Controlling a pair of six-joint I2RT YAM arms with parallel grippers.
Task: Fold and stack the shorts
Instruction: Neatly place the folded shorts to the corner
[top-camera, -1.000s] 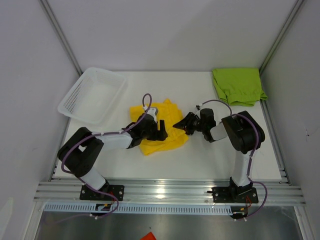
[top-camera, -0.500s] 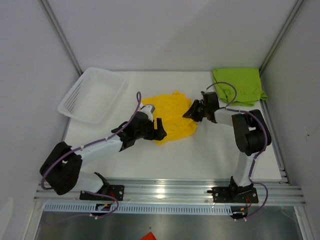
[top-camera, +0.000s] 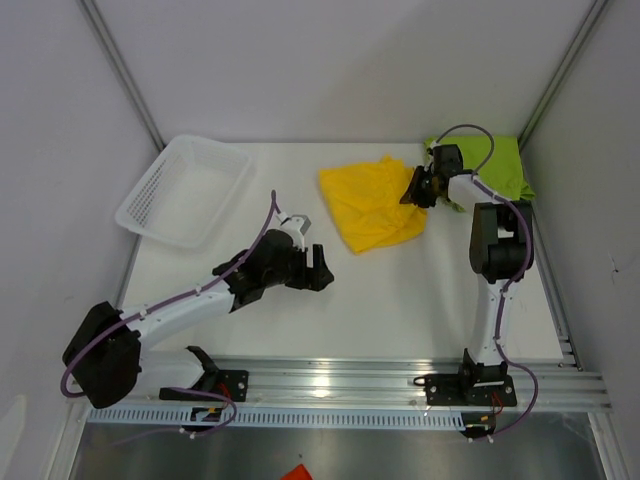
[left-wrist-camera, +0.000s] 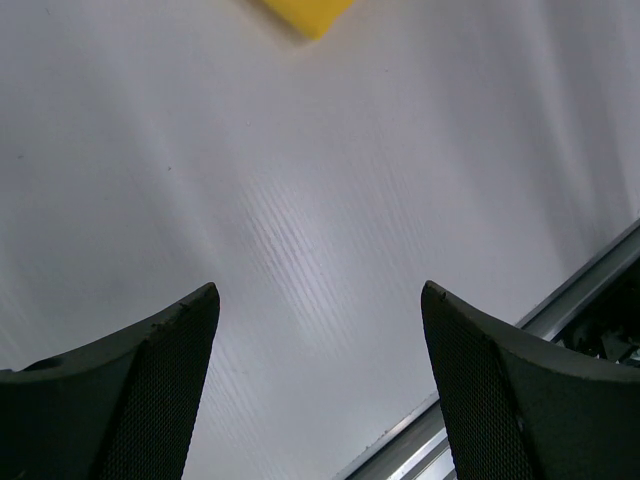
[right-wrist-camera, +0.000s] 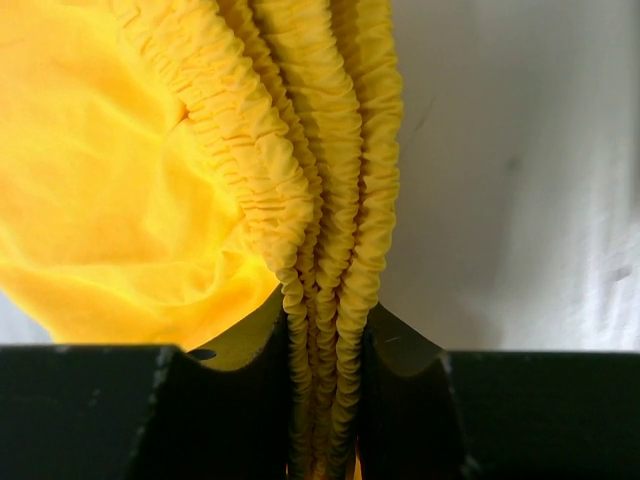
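The left jaws are nearest. They hang over the bare tabletop (top-camera: 400, 310), wide open, and hold nothing.

Farther back, the right jaws are squeezed tight on the bunched waistband of the yellow shorts (top-camera: 372, 205). The yellow shorts make a rough folded lump just beside the green shorts (top-camera: 495, 160), not on them. The green shorts lie folded in the far right corner.

So 1 pair looks done. I think the yellow pair has yet to go on top to make the stack.

The right arm (top-camera: 495, 240) covers part of the green shorts, so I cannot tell if the 2 pairs touch. I cannot tell how neat the yellow fold is. A white basket (top-camera: 185, 190) sits at the far left.
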